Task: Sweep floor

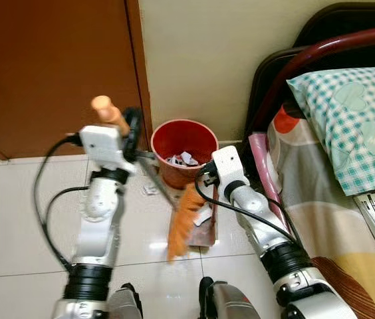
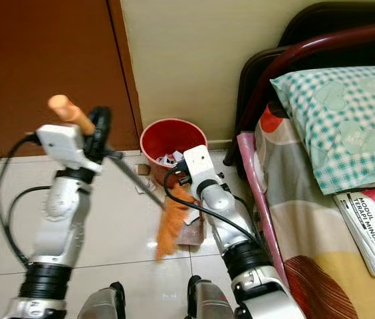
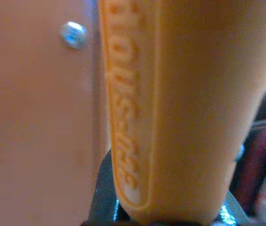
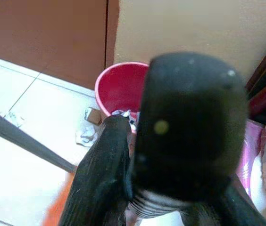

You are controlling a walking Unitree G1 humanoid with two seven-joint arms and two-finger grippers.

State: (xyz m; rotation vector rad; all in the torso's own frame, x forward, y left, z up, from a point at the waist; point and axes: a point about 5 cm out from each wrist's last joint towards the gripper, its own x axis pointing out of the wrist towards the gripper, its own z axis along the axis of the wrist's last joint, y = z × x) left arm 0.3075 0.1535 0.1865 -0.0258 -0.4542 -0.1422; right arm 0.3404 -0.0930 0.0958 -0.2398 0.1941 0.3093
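— Start at the left: what's that arm doing?

— The left gripper (image 1: 129, 133) is raised in front of the brown door (image 1: 48, 66), forearm upright, jaws closed around the broom handle (image 1: 110, 111) just below its orange tip. The shaft slants down and right to the orange bristles (image 1: 182, 219) on the white tiled floor (image 1: 21, 219).

— And the bristles?

— Blurred, resting against a reddish dustpan (image 1: 204, 226) just near of the red bin (image 1: 184, 149), which already holds paper scraps. A couple of scraps (image 1: 150, 190) lie loose on the tiles left of the bin.

— The right arm?

— It reaches forward from beside the bed (image 1: 320, 193), wrist bent down over the pan. The right gripper (image 4: 170, 155) seems clamped on a black grip; I judge that's the dustpan's handle, though I can't tell for sure.

— What could go wrong?

— I'd worry a hard stroke flicks litter past the pan, or nudges the bin, since both sit so close. Those scraps on the left could easily be missed.
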